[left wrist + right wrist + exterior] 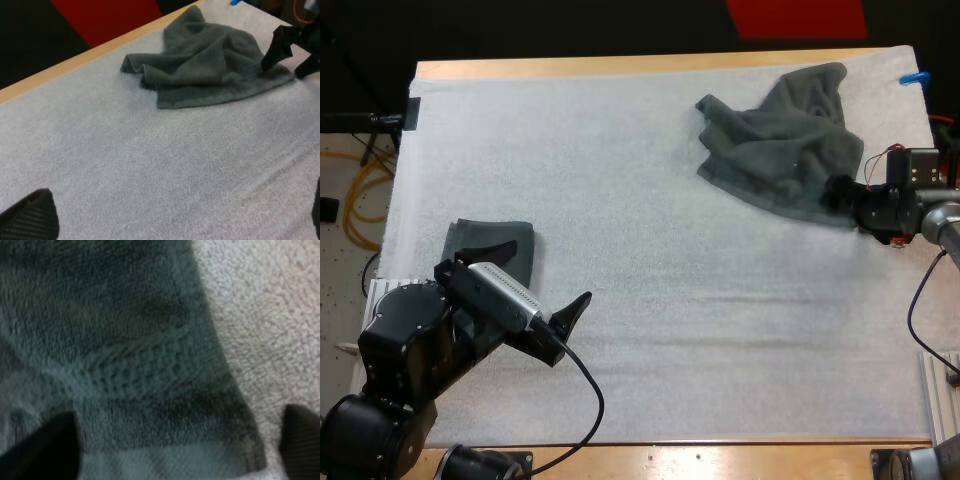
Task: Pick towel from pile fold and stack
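A crumpled dark grey-green towel (785,140) lies at the far right of the white mat (650,200). My right gripper (840,195) is low at its near right edge. In the right wrist view its fingers (42,445) stand wide apart over the towel's hem (125,340), open around the edge (170,450). A folded towel (505,245) rests at the near left, partly hidden by my left arm. Beside it hovers my left gripper (535,282), open and holding nothing (172,217). The left wrist view looks across the mat at the crumpled towel (205,65) and the right gripper (280,47) at its edge.
Bare white mat (150,165) spreads between the two towels. The table's wooden far edge (620,66) runs just behind the crumpled towel. Mat (260,300) shows beside the towel's hem under the right gripper.
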